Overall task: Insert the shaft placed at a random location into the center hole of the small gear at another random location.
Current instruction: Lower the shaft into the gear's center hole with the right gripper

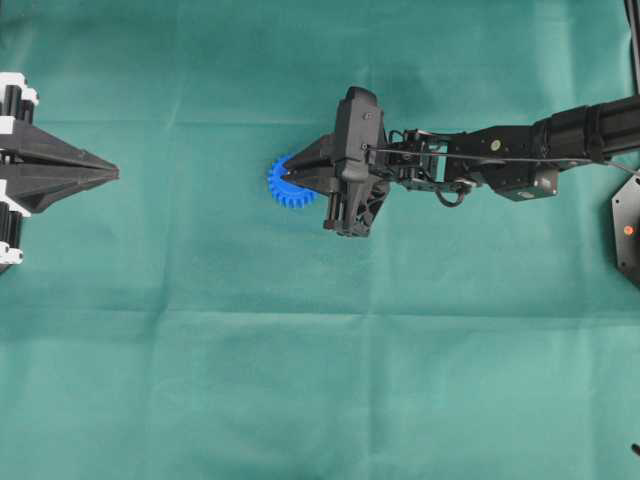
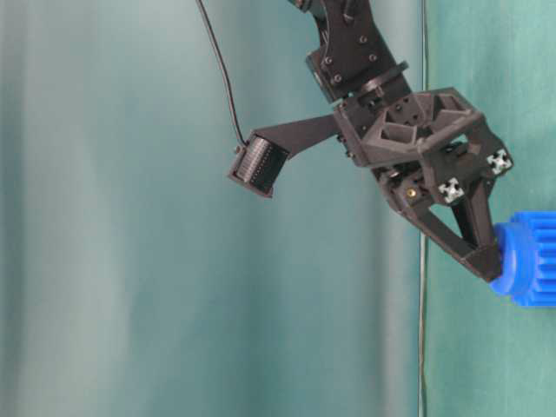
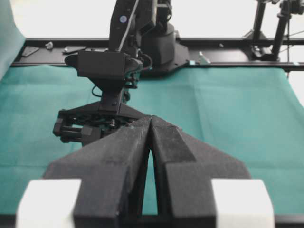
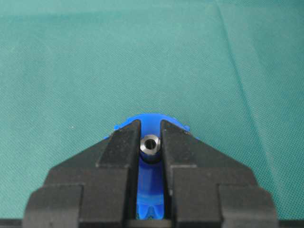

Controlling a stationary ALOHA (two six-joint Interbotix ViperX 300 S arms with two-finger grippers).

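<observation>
Between the fingers of your right gripper (image 4: 151, 142), closest to the wrist camera, sits the shaft (image 4: 150, 144), seen end-on as a shiny ring with a dark middle. The jaws are clamped on it, and directly beneath and just past the fingertips lies the small gear (image 4: 151, 122), blue, showing both in the slot between the fingers and as an arc ahead of them.

The risk, as I judge it, is in the release. If the shaft is only resting on the hub rather than seated in the center hole, opening the jaws lets it tip and roll off across the cloth. If it is slightly tilted, pushing down could jam it against the hub's edge or shove the light gear sideways, since nothing holds the gear in place. Fingertips touching the hub could also drag the gear along when you withdraw.

You cannot see the center hole in any view: the shaft and fingers cover it, so how deep the shaft sits is unknown. From the table-level view the fingertip meets the gear's hub (image 2: 514, 256), but the gear is cut off at the frame edge. Overhead, the gripper hides part of the gear (image 1: 283, 185).

Far off, well apart from the gear, your left gripper (image 1: 112, 175) rests with its fingers (image 3: 164, 142) together, holding nothing, above the green worktop (image 1: 300, 380).
</observation>
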